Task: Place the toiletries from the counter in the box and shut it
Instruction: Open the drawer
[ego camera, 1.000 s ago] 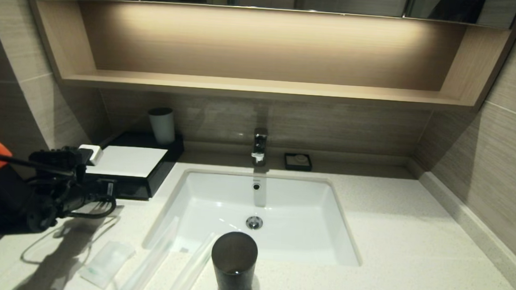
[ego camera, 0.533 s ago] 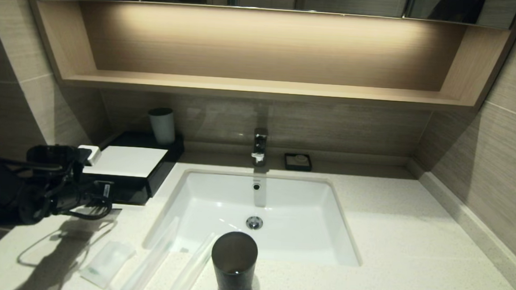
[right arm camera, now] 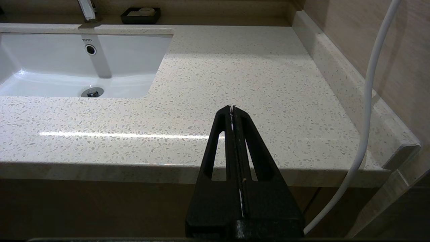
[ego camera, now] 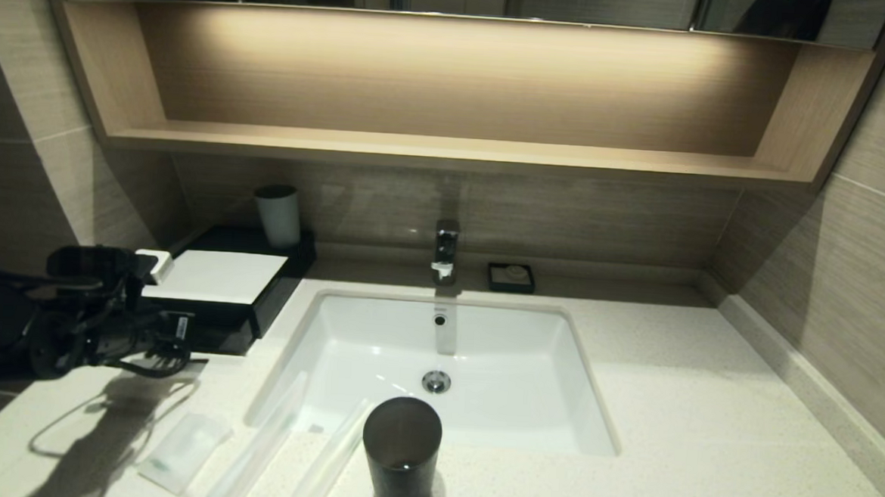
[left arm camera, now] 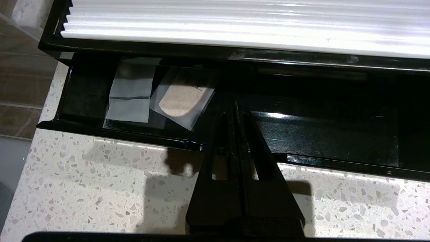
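The black box point(ego camera: 275, 270) with its white sheet top point(ego camera: 218, 274) stands at the counter's back left. Its drawer point(left arm camera: 329, 134) is slid partly out. My left gripper point(left arm camera: 234, 105) is shut, its tips reaching over the notch in the drawer's front rim point(left arm camera: 117, 133); in the head view the left gripper point(ego camera: 189, 339) sits at the drawer front. The small sachet point(ego camera: 182, 451) and two long clear packets point(ego camera: 254, 451) point(ego camera: 329, 458) lie on the counter point(ego camera: 669, 412) near the front edge. My right gripper point(right arm camera: 232, 108) is shut and empty, off the counter's front right edge.
Two small packets point(left arm camera: 129, 92) point(left arm camera: 183, 99) lie inside the drawer. A black cup point(ego camera: 401, 455) stands beside the long packets, in front of the basin point(ego camera: 479, 409). A white cup point(ego camera: 278, 213) stands on the box's back. Faucet point(ego camera: 446, 249) and soap dish point(ego camera: 511, 276) are behind the basin.
My left arm has drawn back toward me and to the left, and the drawer has slid out a little with it. The toiletries on the counter have not moved.
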Controlling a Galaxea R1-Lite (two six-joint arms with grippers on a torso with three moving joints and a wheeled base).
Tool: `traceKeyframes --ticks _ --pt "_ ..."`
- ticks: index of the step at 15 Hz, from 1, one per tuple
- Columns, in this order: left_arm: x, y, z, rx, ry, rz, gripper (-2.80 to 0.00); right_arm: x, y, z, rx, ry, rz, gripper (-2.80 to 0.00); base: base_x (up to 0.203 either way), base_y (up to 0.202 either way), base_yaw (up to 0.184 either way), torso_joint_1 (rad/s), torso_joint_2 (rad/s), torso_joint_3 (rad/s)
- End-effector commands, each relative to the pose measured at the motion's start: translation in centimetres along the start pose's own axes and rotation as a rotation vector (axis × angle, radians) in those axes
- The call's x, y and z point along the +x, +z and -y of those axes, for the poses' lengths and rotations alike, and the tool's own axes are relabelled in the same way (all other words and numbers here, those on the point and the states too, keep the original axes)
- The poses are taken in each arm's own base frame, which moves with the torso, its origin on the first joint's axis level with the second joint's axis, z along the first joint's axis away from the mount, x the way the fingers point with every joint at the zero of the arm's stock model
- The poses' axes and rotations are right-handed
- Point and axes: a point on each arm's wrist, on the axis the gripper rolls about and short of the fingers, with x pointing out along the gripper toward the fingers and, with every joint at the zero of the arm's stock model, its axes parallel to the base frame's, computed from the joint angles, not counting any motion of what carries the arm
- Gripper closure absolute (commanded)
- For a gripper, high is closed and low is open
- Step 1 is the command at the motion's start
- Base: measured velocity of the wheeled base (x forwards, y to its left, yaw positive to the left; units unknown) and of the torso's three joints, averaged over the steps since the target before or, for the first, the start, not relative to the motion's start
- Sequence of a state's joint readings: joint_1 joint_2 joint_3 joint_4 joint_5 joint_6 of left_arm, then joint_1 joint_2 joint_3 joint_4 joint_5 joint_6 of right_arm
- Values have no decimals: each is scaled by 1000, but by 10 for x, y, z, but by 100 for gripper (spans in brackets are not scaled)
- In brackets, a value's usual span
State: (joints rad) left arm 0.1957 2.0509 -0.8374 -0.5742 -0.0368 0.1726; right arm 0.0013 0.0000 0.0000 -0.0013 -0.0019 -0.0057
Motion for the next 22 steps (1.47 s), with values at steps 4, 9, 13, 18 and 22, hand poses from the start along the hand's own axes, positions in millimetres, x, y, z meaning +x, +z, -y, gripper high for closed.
traceKeyframes --ticks 4,9,13,18,22 --pt "-8 3 0 0 -3 -18 0 0 0 0 0 1 -1 0 0 0 0 0 0 0" --pt "-14 5 -1 -2 -9 -57 0 0 0 0 -2 2 -1 0 0 0 0 0 0 0" --pt "-19 7 -1 -3 -13 -79 0 0 0 0 0 1 -1 0 0 0 0 0 0 0" --pt "-22 7 -1 -3 -7 -94 0 0 0 0 0 1 -1 0 0 0 0 0 0 0" --pt "-27 9 -1 -3 -10 -113 0 0 0 0 0 1 -1 0 0 0 0 0 0 0"
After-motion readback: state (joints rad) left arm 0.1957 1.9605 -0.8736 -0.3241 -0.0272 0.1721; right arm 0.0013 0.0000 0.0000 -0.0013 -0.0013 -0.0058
